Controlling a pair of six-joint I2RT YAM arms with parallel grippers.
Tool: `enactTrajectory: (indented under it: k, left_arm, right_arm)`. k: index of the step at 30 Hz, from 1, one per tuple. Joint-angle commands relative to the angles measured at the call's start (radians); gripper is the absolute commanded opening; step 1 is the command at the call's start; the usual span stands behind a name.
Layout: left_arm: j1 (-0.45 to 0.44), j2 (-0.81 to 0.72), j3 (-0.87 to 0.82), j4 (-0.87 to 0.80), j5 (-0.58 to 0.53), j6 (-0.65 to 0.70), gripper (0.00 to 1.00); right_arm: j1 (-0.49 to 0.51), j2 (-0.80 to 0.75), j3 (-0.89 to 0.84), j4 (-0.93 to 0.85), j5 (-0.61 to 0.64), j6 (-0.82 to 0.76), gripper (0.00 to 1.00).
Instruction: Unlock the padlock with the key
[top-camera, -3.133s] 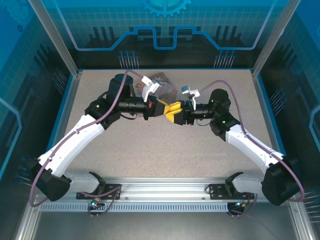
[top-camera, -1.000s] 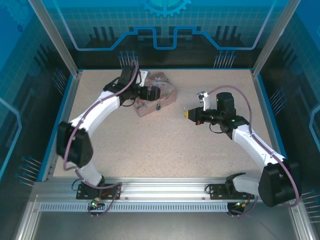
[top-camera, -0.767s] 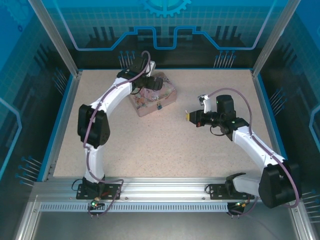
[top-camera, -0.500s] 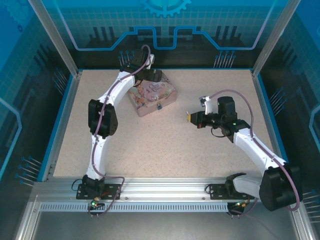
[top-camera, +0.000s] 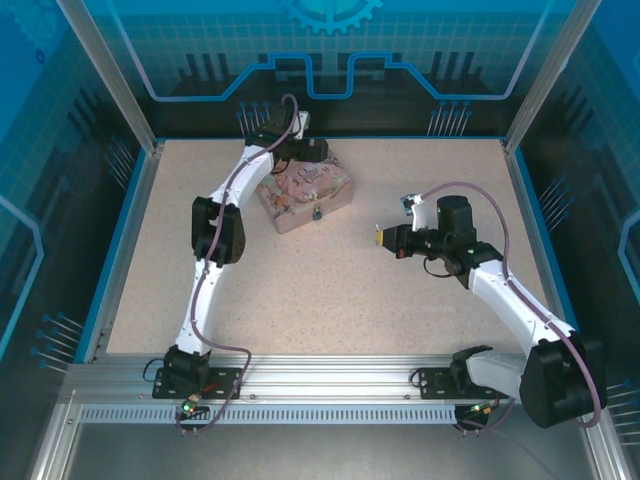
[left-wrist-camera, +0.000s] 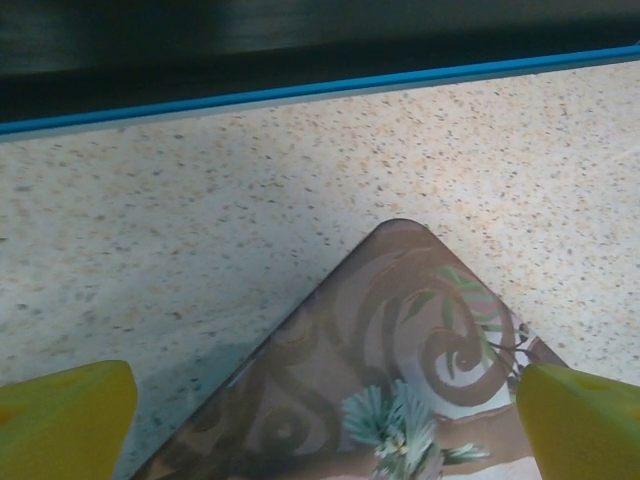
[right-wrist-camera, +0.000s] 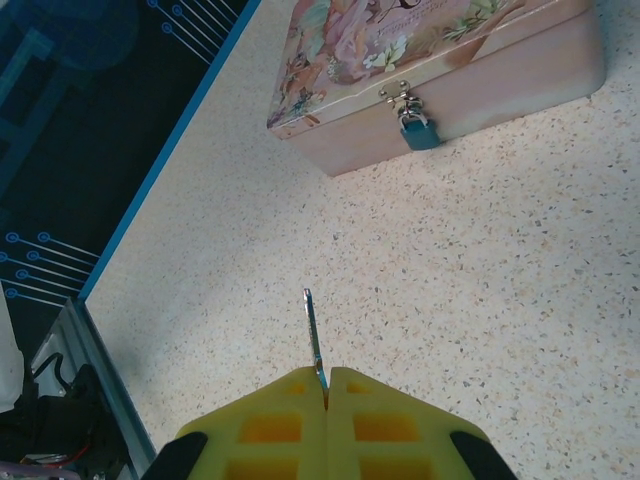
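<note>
Though blue-walled — speckled table (top-camera: 330, 290) (beige)

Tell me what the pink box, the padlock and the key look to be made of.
The pink box: probably thin printed metal, satin; smooth rounded corners, floral print, shiny clasp. Cardboard cannot be ruled out.
The padlock: blue body, painted metal or plastic, too small to tell.
The key: bare metal, silvery-grey, thin flat blade with a bright glint.

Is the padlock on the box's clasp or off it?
On: the padlock hangs from the clasp at the front of the pink box.
</note>
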Motion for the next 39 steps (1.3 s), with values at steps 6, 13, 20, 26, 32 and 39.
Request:
enactTrajectory:
  k: [6,13,20,26,32,39]
  left_arm:
    - [0.0,0.049,0.041,-0.03,0.212,0.035,0.79]
    - [-0.018,0.051,0.039,-0.081,0.305,0.14,0.66]
    - [-0.049,-0.032,-0.09,-0.071,0.292,0.155,0.67]
    - [-0.051,-0.164,-0.333,0.045,0.266,0.084,0.69]
    - [-0.054,-0.251,-0.473,0.075,0.241,0.045,0.7]
    - [-0.066,-0.382,-0.642,0.185,0.271,0.005,0.72]
  right_arm:
    - [-0.013,-0.014,-0.009,-0.015,0.003,0.015,0.0]
    - [-0.013,-0.001,-0.019,-0.024,-0.014,0.011,0.0]
    - [-0.014,0.016,-0.047,-0.026,-0.005,0.009,0.0]
    - [-0.013,0.035,-0.046,-0.018,-0.009,0.013,0.0]
    - [-0.013,0.042,-0.037,-0.014,-0.013,0.014,0.0]
    - [-0.01,0.061,-0.039,0.008,-0.024,0.021,0.0]
